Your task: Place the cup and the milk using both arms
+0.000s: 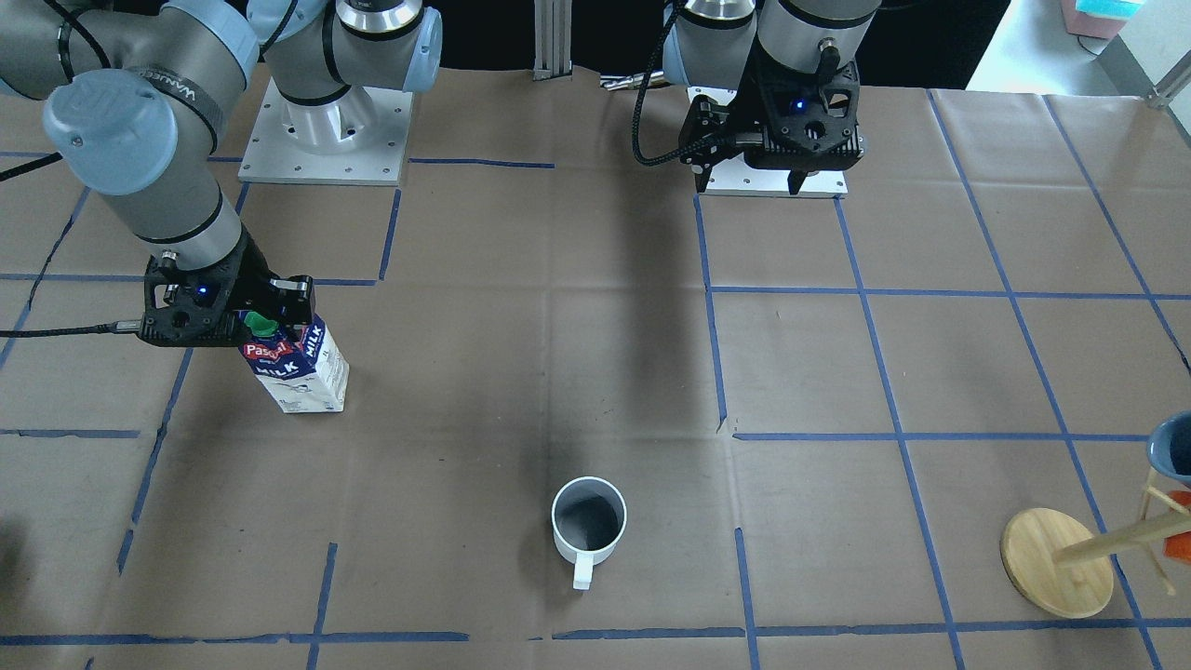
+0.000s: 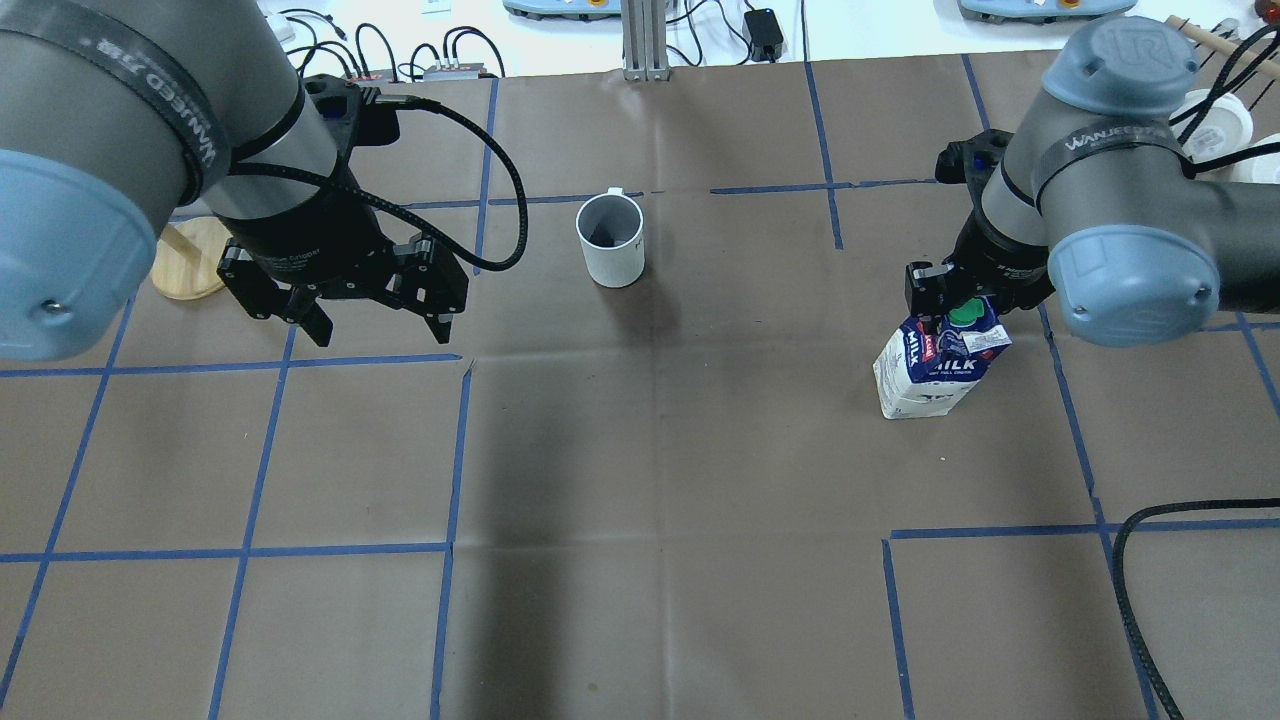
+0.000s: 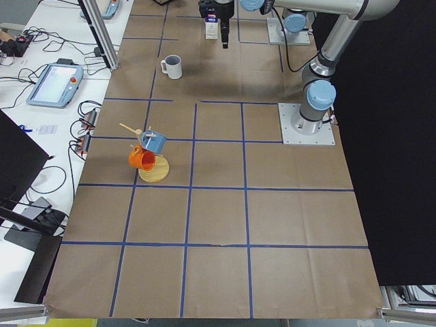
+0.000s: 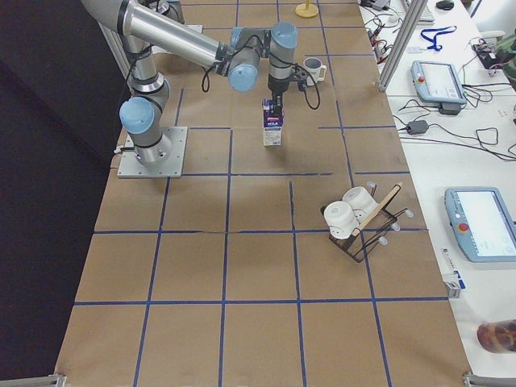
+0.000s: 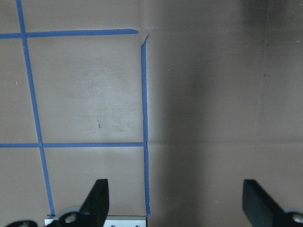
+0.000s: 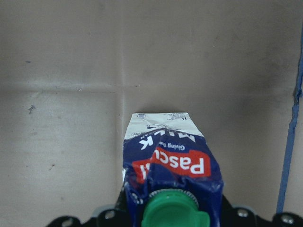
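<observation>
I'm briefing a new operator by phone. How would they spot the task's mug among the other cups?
On the brown-paper table, look between the left gripper and the milk carton, slightly farther from the robot. The cup stands there upright, alone; unlike the blue mug and orange mug on the wooden tree, it is white with a grey inside.

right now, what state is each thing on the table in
milk carton: upright, green cap on, top clamped by the right gripper
cup: upright, standing free, nothing seen inside
right gripper: shut on the milk carton
left gripper: open, holding nothing, above the table
blue mug: hung on the wooden stand
orange mug: hung on the wooden stand
</observation>
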Robot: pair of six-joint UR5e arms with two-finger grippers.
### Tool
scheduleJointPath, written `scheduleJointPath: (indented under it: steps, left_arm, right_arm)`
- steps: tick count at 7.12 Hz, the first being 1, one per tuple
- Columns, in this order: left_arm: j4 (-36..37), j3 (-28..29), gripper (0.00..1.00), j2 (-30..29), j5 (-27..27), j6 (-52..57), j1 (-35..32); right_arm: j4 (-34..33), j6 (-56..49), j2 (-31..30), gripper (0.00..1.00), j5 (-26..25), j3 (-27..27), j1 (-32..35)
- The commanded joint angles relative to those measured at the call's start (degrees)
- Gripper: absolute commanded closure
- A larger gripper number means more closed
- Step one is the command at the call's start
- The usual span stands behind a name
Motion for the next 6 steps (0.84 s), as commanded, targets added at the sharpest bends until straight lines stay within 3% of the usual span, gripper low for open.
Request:
scheduleJointPath:
  steps: [1,4,6]
  left_arm:
    - [1.3,-0.1,0.00,-1.0,0.0,-0.1,0.0]
    - [2.6,-0.1,0.00,-2.7,0.0,0.0,0.0]
    - [2.6,0.0,0.00,-3.0,0.1,0.0,0.1]
  right_arm:
    - [0.5,0.0,0.1,0.44,0.1,-3.3,0.0]
    - [2.8,0.0,-0.1,0.44,-0.2,-6.8,0.1]
    - [11.5,0.6,0.5,0.44,0.2,-14.7,0.3]
